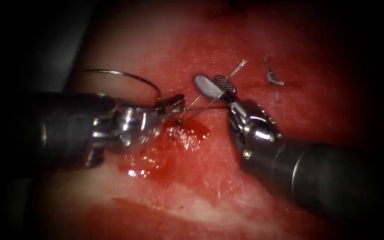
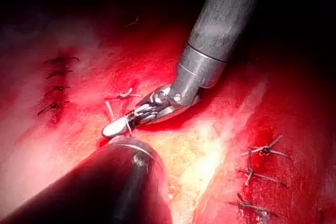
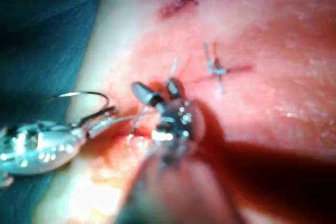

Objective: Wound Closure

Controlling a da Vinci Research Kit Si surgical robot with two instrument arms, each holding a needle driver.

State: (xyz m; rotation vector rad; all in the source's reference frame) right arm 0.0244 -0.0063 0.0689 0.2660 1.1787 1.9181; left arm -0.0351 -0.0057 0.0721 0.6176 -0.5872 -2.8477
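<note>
My left tool (image 1: 170,104) comes in from the left with its jaws shut on the curved needle (image 1: 125,74) near one end. The needle arcs up and to the left, free of the tissue (image 1: 227,178). My right tool (image 1: 210,82) stands just right of it, jaws open, and a strand of thread (image 1: 201,98) runs up between them from the tissue to a frayed end (image 1: 241,65). The right wrist view shows the left tool (image 3: 102,119) with the needle (image 3: 79,95) and the spread right tool (image 3: 155,92). The right tool (image 2: 116,128) also appears in the left wrist view.
Red fluid (image 1: 165,155) pools on the tissue below the left tool. A tied stitch with cut ends (image 1: 273,80) sits to the right of the right tool. Older dark stitches (image 2: 258,174) (image 2: 55,88) lie in rows further off. My left shaft (image 2: 121,182) is close to the right tool.
</note>
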